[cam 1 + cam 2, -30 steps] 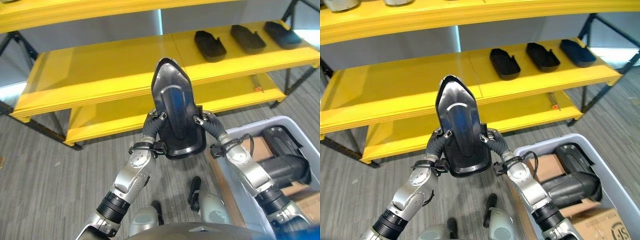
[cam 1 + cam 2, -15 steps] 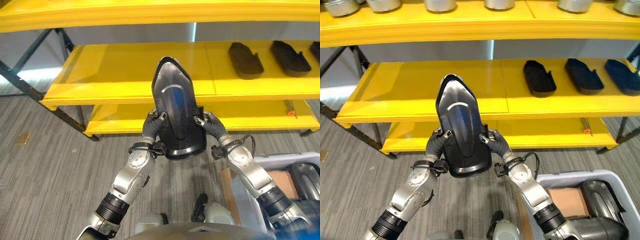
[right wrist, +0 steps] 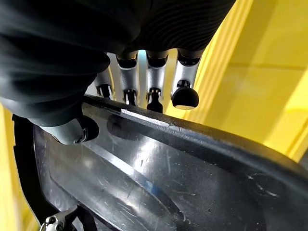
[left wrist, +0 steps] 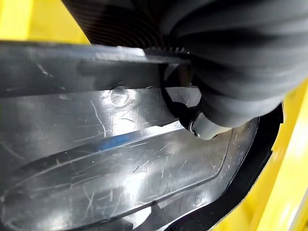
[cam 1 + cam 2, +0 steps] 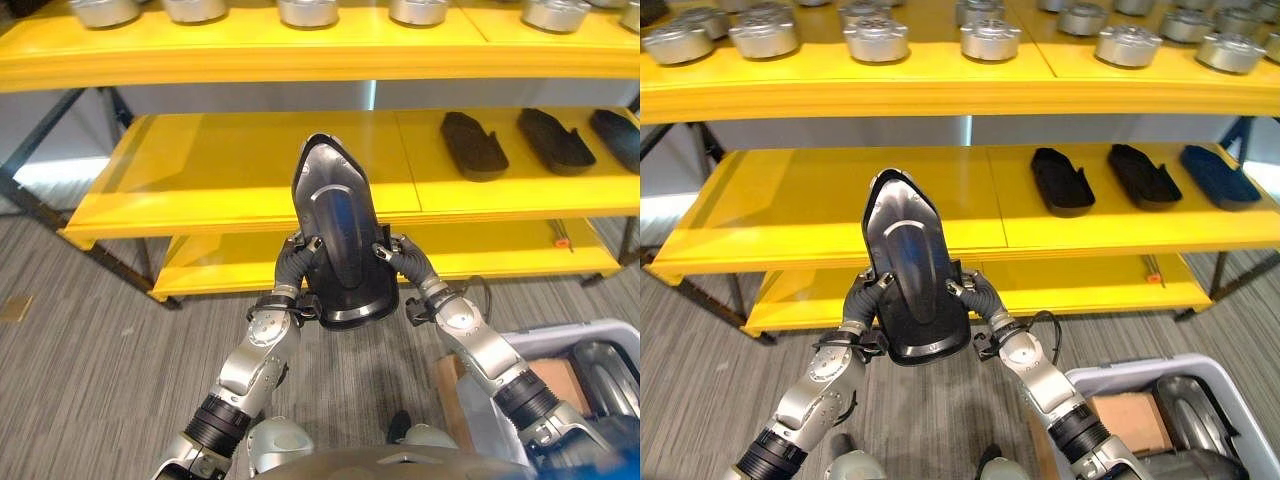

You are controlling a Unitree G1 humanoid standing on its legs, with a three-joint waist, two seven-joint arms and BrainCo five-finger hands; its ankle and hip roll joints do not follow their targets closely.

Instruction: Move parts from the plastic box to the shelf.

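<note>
a yellow shelf (image 5: 250,170) with three tiers stands across grey striped floor (image 5: 90,360), in front of the robot.

the fingers (image 3: 153,79) of the right hand (image 5: 985,305) reach over the rim of a glossy black part (image 5: 908,270) while the thumb presses on its inner face, so this hand pinches the part's right edge. the left hand (image 5: 862,300) mirrors it on the left edge; in its wrist view the thumb tip rests on the part's shiny inner face and the rim runs under the dark cover, so it too clamps the part. the part is a long tray-like shell, pointed at the far end and broad at the near end, held upright between both hands in the air, its hollow face turned toward the head camera. it hangs before the front edge of the middle tier, clear of the shelf boards.

on the middle tier, well to the right, three matching black parts (image 5: 1062,182) lie flat in a row, side by side. the stretch of the tier behind the held part is bare yellow board. the top tier carries a row of round metal pieces (image 5: 990,38). a small orange-tipped item (image 5: 562,241) lies on the lowest tier at the right.

at the lower right, near the right forearm, stands the pale plastic box (image 5: 1115,375), with dark parts (image 5: 1185,420) and a brown cardboard piece (image 5: 1127,420) inside.
</note>
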